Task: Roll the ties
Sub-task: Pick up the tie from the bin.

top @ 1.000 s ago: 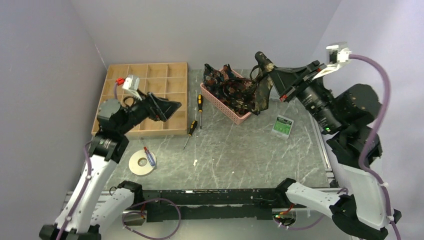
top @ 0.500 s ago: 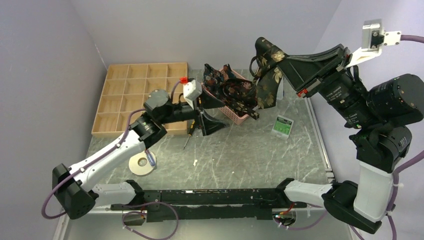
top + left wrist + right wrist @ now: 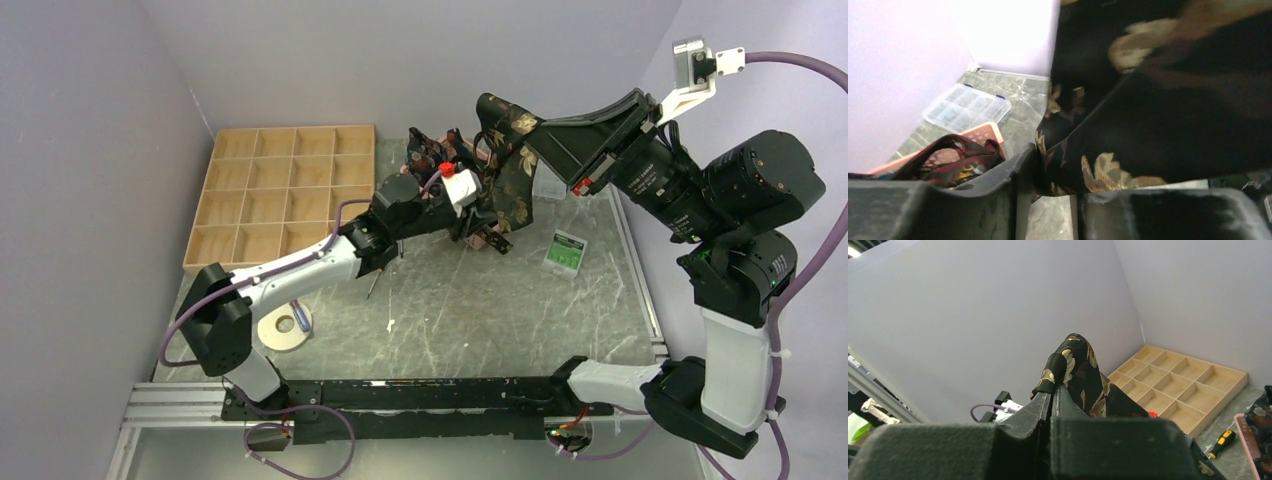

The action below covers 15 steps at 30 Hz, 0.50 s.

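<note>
My right gripper (image 3: pixel 532 126) is raised high at the back and is shut on a black tie (image 3: pixel 517 185) with tan-gold leaf patterns. The tie pokes up past my right gripper (image 3: pixel 1053 392) as a folded hump (image 3: pixel 1075 365) and hangs down toward the pink basket (image 3: pixel 990 135). My left arm stretches across the table, and my left gripper (image 3: pixel 487 222) is at the lower part of the hanging tie. In the left wrist view the tie (image 3: pixel 1148 135) fills the gap between the narrowed fingers of my left gripper (image 3: pixel 1055 185). More ties (image 3: pixel 432 152) lie bunched in the basket.
A wooden compartment tray (image 3: pixel 280 190) sits at the back left. A tape roll (image 3: pixel 283 327) and a screwdriver (image 3: pixel 372 288) lie near the left arm. A small green-white box (image 3: pixel 566 250) lies right of the basket, and a clear plastic organizer (image 3: pixel 967 102) stands behind it.
The left arm swung right from the wooden tray to the hanging tie, and its jaws narrowed onto the fabric. The right gripper lifted the tie higher out of the basket.
</note>
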{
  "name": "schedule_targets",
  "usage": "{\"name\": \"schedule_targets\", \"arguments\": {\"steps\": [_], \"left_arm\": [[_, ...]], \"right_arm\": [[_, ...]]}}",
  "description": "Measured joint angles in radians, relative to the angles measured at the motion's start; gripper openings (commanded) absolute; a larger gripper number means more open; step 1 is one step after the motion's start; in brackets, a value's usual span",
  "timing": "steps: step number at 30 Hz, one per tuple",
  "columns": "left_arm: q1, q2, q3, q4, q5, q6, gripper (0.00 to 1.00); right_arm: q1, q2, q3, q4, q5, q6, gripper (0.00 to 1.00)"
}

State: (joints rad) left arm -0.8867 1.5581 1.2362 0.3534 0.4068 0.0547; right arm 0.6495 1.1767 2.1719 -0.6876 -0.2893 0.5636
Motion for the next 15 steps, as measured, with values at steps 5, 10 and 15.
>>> {"name": "schedule_targets", "arguments": {"steps": [5, 10, 15], "left_arm": [[0.0, 0.034, 0.045, 0.015, -0.1, 0.048, 0.03], [0.0, 0.027, 0.193, -0.03, -0.211, 0.11, 0.03], [0.0, -0.012, 0.469, -0.128, -0.246, 0.146, 0.03]], "right_arm": [[0.0, -0.044, -0.04, 0.009, 0.031, -0.011, 0.01], [0.0, -0.227, -0.266, 0.058, 0.15, -0.051, 0.62], [0.0, -0.426, -0.473, 0.084, 0.29, -0.103, 0.98]]}}
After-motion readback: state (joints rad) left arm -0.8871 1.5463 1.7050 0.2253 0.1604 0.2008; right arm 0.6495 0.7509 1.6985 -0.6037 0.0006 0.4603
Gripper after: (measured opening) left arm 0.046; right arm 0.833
